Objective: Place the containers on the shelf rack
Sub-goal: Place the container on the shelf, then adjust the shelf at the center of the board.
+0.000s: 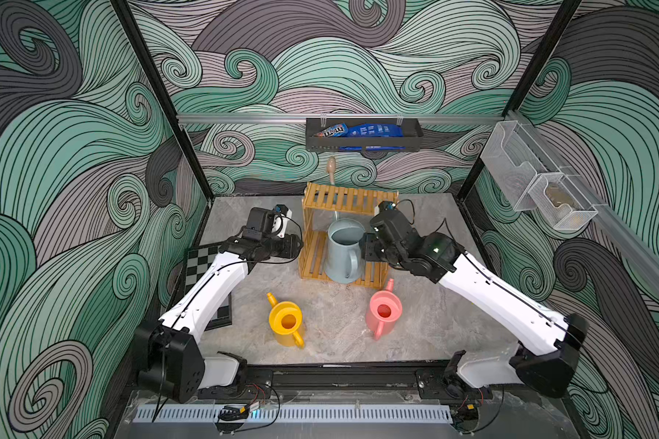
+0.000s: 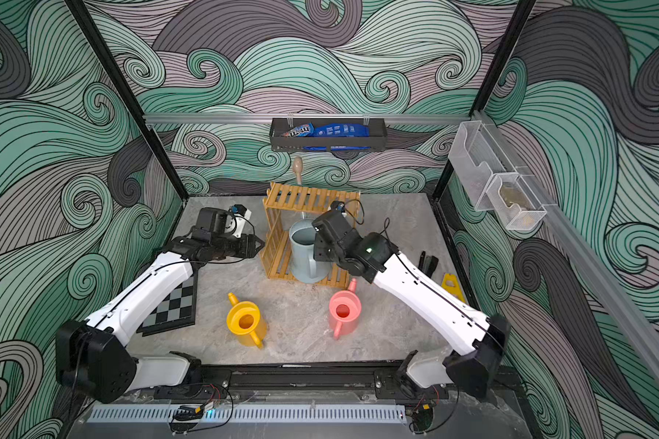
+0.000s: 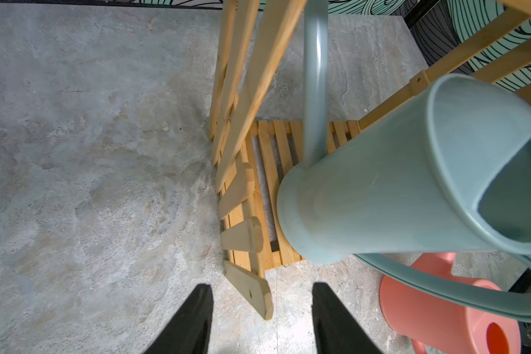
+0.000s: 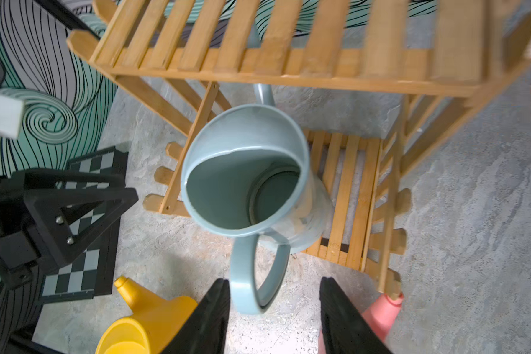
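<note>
Grey marbled tabletop, blue-grey can on shelf rack (lower tier), left gripper and right gripper parted.

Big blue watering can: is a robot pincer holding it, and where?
Nothing is held. The big blue watering can stands on the rack; its handle sits near the open right pincer, not squeezed. The left pincer is open and empty.
</note>
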`<state>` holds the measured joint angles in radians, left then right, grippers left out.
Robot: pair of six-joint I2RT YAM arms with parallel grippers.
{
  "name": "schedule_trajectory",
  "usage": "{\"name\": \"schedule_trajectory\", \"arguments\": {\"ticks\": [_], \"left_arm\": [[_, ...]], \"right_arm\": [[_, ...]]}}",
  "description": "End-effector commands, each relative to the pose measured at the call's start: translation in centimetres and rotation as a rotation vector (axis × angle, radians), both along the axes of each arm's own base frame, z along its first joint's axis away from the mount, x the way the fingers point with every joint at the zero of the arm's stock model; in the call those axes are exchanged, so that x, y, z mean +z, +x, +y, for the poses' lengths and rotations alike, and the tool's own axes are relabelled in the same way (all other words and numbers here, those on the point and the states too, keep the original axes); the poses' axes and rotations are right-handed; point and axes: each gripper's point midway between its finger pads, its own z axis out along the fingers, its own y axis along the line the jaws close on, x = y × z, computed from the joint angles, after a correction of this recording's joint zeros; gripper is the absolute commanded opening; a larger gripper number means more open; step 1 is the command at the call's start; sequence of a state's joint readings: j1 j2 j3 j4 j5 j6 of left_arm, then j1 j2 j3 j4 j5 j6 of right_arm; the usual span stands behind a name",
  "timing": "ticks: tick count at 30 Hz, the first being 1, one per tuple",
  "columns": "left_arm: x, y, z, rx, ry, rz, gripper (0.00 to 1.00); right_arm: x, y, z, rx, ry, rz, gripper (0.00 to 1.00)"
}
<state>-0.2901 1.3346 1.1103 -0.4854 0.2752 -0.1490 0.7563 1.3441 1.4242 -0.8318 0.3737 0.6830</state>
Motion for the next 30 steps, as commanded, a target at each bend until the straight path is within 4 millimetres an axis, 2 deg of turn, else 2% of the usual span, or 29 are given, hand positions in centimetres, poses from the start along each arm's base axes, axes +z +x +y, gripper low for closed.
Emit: {"name": "schedule_trajectory", "arguments": {"ticks": [1, 5, 7, 10, 12, 17, 20, 25, 30], "left_arm": [[-0.1, -0.1, -1.1, -0.071, -0.033, 0.000, 0.55], [-0.8, -0.2, -1.0, -0.089, -0.008, -0.001, 0.55], [-1.3, -0.3, -0.9, -0.091, 0.002, 0.004, 0.56], [-1.5, -0.4, -0.8, -0.098, 0.010, 0.004, 0.56], [-1.8, -0.3, -0.7, -0.098, 0.021, 0.002, 0.56], [-1.8, -0.7, -1.0, -0.114, 0.006, 0.012, 0.52], [-1.8, -0.6, -0.9, -0.113, 0.010, 0.002, 0.48], [-1.9, -0.7, -1.2, -0.120, -0.005, 0.012, 0.42], [-2.2, -0.3, -0.6, -0.099, 0.028, -0.005, 0.42]], "right_arm": [[-2.7, 0.2, -2.5, -0.021, -0.034, 0.038, 0.52], [-6.2, 0.8, -5.0, -0.047, -0.047, 0.073, 0.56], [-7.7, 1.4, -5.5, -0.052, -0.044, 0.085, 0.56], [-9.1, 2.3, -5.1, -0.034, -0.036, 0.106, 0.52], [-9.6, 3.1, -4.7, -0.024, -0.049, 0.104, 0.45], [-10.4, 5.5, -3.5, 0.034, -0.106, 0.090, 0.15], [-10.5, 6.9, -3.1, 0.058, -0.146, 0.085, 0.05], [-10.7, 8.7, -3.5, 0.065, -0.199, 0.082, 0.02], [-10.3, 8.7, -4.2, 0.036, -0.200, 0.099, 0.02]]}}
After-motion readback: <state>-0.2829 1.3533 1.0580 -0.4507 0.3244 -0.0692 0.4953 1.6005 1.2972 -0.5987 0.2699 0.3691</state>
